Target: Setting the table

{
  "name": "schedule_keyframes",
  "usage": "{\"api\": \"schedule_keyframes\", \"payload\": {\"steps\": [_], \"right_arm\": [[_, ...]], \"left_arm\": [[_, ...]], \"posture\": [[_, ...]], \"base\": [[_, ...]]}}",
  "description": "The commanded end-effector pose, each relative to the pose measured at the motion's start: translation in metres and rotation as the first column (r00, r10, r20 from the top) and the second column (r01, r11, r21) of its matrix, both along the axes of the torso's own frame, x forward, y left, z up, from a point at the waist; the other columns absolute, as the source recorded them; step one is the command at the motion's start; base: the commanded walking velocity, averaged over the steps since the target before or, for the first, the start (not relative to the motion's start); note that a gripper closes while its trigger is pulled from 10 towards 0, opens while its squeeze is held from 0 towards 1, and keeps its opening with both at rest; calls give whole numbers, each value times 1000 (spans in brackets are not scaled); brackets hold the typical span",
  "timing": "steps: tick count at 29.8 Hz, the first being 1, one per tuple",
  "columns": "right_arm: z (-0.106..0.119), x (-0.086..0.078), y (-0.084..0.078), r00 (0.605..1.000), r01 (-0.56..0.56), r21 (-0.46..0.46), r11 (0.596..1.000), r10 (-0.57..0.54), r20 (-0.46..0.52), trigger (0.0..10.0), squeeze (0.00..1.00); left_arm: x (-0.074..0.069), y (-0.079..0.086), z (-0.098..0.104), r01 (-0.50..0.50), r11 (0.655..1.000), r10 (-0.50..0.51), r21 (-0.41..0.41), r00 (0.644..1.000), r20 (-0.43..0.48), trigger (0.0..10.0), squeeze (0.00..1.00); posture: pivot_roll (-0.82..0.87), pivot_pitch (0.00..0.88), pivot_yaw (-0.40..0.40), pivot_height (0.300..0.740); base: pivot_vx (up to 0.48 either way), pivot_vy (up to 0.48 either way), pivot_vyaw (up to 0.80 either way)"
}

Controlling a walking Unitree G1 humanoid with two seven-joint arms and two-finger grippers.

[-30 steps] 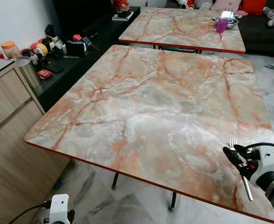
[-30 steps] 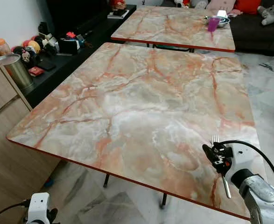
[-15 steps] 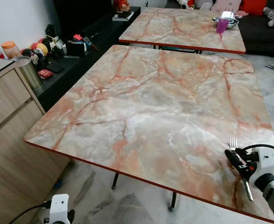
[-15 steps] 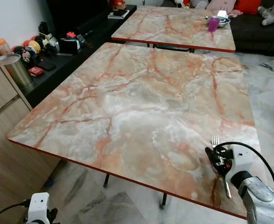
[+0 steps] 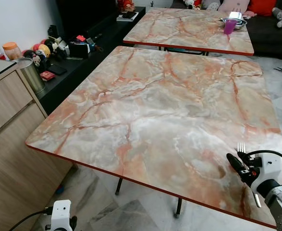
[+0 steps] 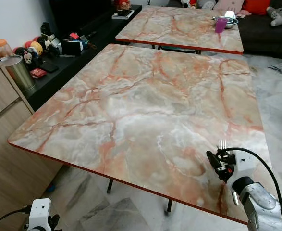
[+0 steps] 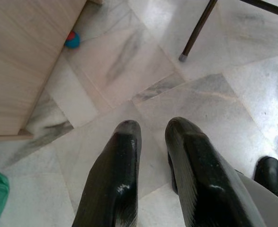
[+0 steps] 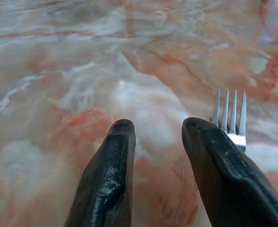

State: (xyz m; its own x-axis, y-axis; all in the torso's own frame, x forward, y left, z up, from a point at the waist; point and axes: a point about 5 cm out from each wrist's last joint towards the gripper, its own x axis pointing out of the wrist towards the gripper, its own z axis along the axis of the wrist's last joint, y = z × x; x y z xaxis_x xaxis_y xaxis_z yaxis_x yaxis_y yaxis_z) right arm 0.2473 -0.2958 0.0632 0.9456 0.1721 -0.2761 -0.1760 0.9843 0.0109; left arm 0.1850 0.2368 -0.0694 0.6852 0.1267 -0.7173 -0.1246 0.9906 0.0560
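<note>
On near table [image 5: 145, 106] corner | right pincer [image 8: 155, 130] parted, empty | fork [image 8: 230, 118] just beside | left pincer [image 7: 153, 135] narrow over floor

**Marble pinks, black fingers, silver tines**

Showing a near table [image 5: 155, 106] in glossy marble print: cream and grey clouds veined with salmon and rust, edged in red. Repeating the same pattern on the far table [image 5: 189, 26]. Gleaming silver on the fork [image 8: 229, 118]; shining black on the right gripper [image 8: 154, 135] and left gripper [image 7: 150, 135]. Carrying a purple cup [image 5: 229, 25], pale wood cabinet [image 5: 6, 125], grey-streaked white floor [image 7: 129, 71], and a small blue-and-red thing [image 7: 73, 39], possibly a ball.
</note>
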Motion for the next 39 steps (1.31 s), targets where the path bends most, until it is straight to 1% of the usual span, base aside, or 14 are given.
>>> {"api": "schedule_keyframes", "payload": {"steps": [1,2,6,7,9,10,15,21,25,27,31,33,37,39], "right_arm": [[4,0,-1,1000,17,7,1000,-17,9,10000,0],[4,0,-1,1000,17,7,1000,-17,9,10000,0],[2,2,1,998,27,-32,999,-29,-49,10000,0],[3,3,1,999,26,-43,999,-28,-44,10000,0],[5,3,3,999,18,-28,999,-19,-40,10000,0],[5,3,3,998,16,-43,999,-18,-52,10000,0],[9,4,4,999,13,-54,998,-16,-45,10000,0],[15,5,4,999,18,-53,998,-20,-36,10000,0],[13,3,7,999,-23,-57,998,21,-46,10000,0],[14,3,7,999,-22,-68,997,19,-45,10000,0],[11,4,-5,994,74,-102,992,-82,-78,10000,0],[8,3,-15,983,149,-117,982,-160,-91,10000,0],[9,3,-15,984,150,-101,983,-158,-80,10000,0],[9,2,-12,987,136,-93,986,-142,-73,10000,0]], "left_arm": [[-3,0,-2,0,1000,0,-6,1000,-14,10000,0],[-3,0,-2,0,1000,0,-6,1000,-14,10000,0],[-3,0,-2,-2,1000,2,-5,1000,-13,10000,0],[-3,0,-2,-2,1000,2,-5,1000,-13,10000,0],[-3,0,-2,-2,1000,2,-5,1000,-14,10000,0],[-3,0,-2,-2,1000,1,-5,1000,-14,10000,0],[-3,0,-2,-2,1000,2,-5,1000,-15,10000,0],[-3,0,-2,-1,1000,1,-7,1000,-15,10000,0],[-3,0,-2,-2,1000,2,-7,1000,-16,10000,0],[-3,0,-2,-2,1000,2,-7,1000,-16,10000,0],[-3,0,-2,-4,1000,3,-7,1000,-16,10000,0],[-3,0,-2,-3,1000,3,-6,1000,-17,10000,0],[-3,1,-2,-3,1000,3,-7,1000,-17,10000,0],[-3,1,-2,-3,1000,3,-6,1000,-17,10000,0]], "posture": [[18,41,23,740],[18,41,23,740],[18,42,22,740],[18,42,22,740],[19,42,23,740],[19,42,23,740],[18,42,21,740],[15,41,20,740],[16,43,19,740],[16,43,19,740],[17,42,20,740],[16,42,21,740],[16,43,22,740],[15,43,23,740]], "base": [[0,0,0],[0,0,0],[0,0,0],[0,0,0],[0,0,0],[0,0,0],[0,0,0],[0,0,0],[0,0,0],[0,0,0],[0,0,0],[0,0,0],[0,0,0],[0,0,0]]}}
